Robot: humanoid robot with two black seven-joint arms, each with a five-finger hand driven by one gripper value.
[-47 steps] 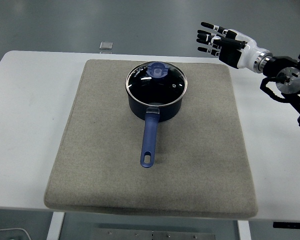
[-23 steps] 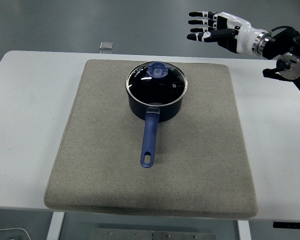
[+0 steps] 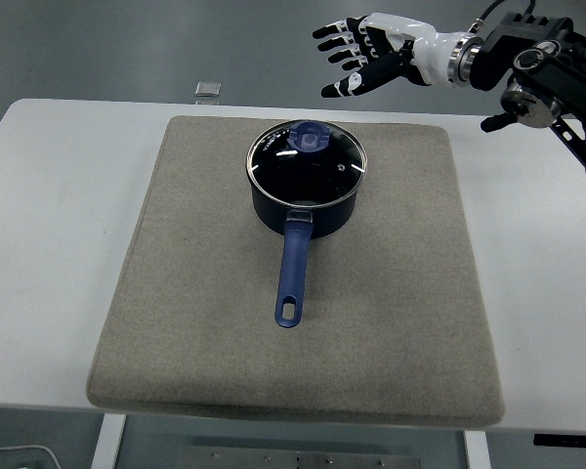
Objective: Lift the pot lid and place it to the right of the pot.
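Note:
A dark blue pot [image 3: 304, 203] stands on the far middle of a grey mat [image 3: 293, 352], its blue handle [image 3: 290, 276] pointing toward me. A glass lid [image 3: 307, 160] with a blue knob [image 3: 309, 138] sits on the pot. My right hand [image 3: 354, 57] is raised above the table's far edge, up and to the right of the lid, fingers spread and empty. It does not touch the lid. The left arm is not in view.
The mat lies on a white table [image 3: 49, 215]. A small grey square object [image 3: 208, 90] lies at the table's far edge, left of the pot. Bare mat lies to the right of the pot [image 3: 410, 215].
My right hand has moved left and up, from the far right toward the space above and behind the pot. The pot and lid have not moved.

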